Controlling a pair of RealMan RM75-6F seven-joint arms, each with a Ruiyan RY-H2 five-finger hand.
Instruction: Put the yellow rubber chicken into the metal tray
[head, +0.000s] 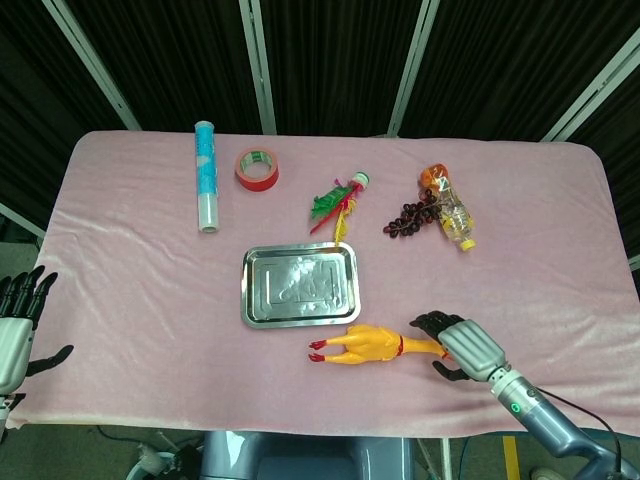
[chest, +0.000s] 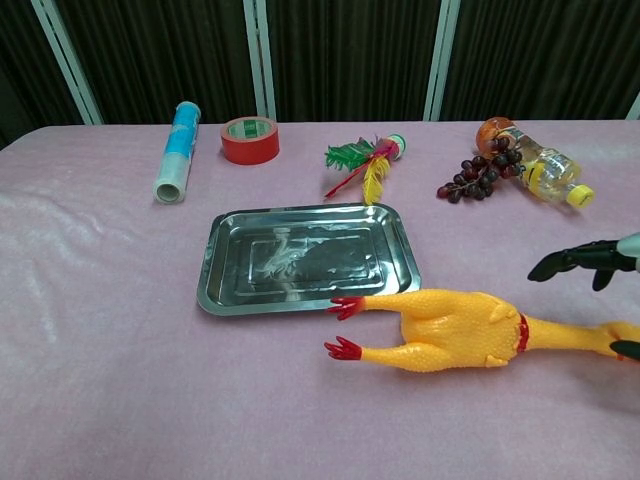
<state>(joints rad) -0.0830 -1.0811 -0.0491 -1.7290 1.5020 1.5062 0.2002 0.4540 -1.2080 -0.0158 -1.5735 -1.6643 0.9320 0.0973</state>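
Head view | 1 yellow rubber chicken (head: 375, 345) | 1 metal tray (head: 299, 286) | 2 hands

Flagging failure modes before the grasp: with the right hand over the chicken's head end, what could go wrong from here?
1. The right hand is at the neck of the yellow rubber chicken; gripped there, the body may sag and swing.
2. Its red feet lie at the rim of the metal tray, so dragging could shove the tray.
3. The chicken is longer than the tray, so it could end up draped over the rim.
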